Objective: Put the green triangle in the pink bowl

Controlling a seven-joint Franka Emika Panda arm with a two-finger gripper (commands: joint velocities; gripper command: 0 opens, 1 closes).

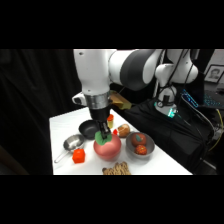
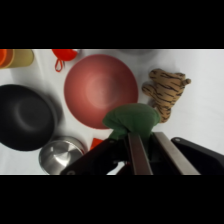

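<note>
White tabletop against a dark, black-draped background carries the whole scene, with the white arm's two-finger gripper [image 2: 134,131] hanging over it and its fingers [image 2: 136,155] pinched on the small bright green rounded soft toy, the green triangle [image 2: 132,119], which sits at the fingertips and partly over the near rim of the round matte pinkish-red bowl [image 2: 99,90]. In the side view the green triangle [image 1: 103,135] is held just above the pink bowl [image 1: 108,147], apart from its floor. Beyond the fingertips lies the bowl's open hollow; to one side of the fingers sits a wide black bowl [image 2: 24,117], with a small shiny metal cup [image 2: 61,155] close beside the linkage, and to the other side a striped tan-and-brown plush toy [image 2: 165,90]. The green toy looks light, probably soft though its blurred outline makes that uncertain, and smooth enough to slip, so a grip across its narrow part seems soundest. Nothing about it looks fragile, and a short drop into the bowl should do no harm. No brand, label or writing can be read anywhere.
</note>
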